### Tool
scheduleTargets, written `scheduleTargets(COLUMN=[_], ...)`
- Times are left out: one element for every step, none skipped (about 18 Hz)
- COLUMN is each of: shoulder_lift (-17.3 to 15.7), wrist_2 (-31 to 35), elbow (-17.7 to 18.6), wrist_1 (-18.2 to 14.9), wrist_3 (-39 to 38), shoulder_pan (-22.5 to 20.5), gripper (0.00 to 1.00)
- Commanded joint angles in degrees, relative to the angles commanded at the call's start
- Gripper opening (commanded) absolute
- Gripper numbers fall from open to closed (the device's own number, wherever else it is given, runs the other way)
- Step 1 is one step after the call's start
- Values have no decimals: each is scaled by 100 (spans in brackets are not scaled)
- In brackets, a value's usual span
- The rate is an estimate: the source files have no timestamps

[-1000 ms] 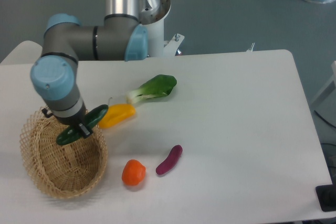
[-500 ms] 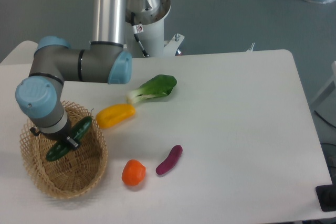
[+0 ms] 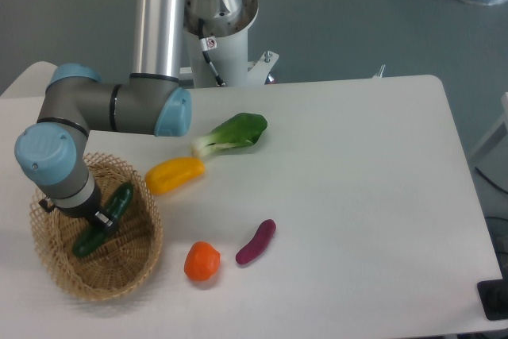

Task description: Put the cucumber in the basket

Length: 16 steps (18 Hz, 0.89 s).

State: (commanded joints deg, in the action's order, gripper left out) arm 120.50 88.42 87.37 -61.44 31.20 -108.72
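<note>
Over on the left sits the oval woven wicker basket (image 3: 59,263), light tan with a scalloped rim, and the slim, dark green, glossy cucumber (image 3: 105,219) lies slanted inside its opening, lower end down toward the left, upper end up toward the right. The grey and pale-blue arm reaches over that side, and its small dark two-finger gripper (image 3: 101,221) sits right at the cucumber's middle (the wrist covers most of it from where I stand). The fingers have already parted to let go of the vegetable, but I cannot tell whether the cucumber rests on the basket floor.

Just right of the basket rim lies a yellow pepper (image 3: 175,174), and beyond it a leafy green bok choy with a white stem (image 3: 232,133). Nearer the front edge of the white table (image 3: 365,196) lie a small round orange tomato-like fruit (image 3: 202,260) and a small purple eggplant (image 3: 256,241), close together, well apart from the basket's contents.
</note>
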Motion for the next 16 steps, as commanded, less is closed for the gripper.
scheduleTargets(shoulder_lift=[9, 26, 52, 70, 79, 70, 53, 35, 18, 26, 44, 61, 79, 105, 149, 184], wrist_2=[0, 0, 0, 0, 9, 9, 9, 0, 9, 9, 9, 9, 9, 0, -35, -53], elbow=[-70, -158, -254, -342, -439, -536, -624, -694, -704, -704, -704, -704, -695, -704, -712, -747], wrist_1=[0, 0, 0, 0, 9, -17, -44, -70, -70, -70, -70, -70, -62, -62, -44, -53], wrist_3=[0, 52, 62, 79, 114, 271, 438, 570, 676, 842, 1096, 1412, 1694, 1975, 2273, 2555], shoulder_pan=[-9, -44, -140, -341, -517, -684, -868, -1044, -1237, -1413, -1580, -1773, -1967, -2151, -2327, -2494], gripper=[100, 100, 100, 100, 100, 100, 100, 100, 100, 100, 100, 100, 100, 100, 100, 100])
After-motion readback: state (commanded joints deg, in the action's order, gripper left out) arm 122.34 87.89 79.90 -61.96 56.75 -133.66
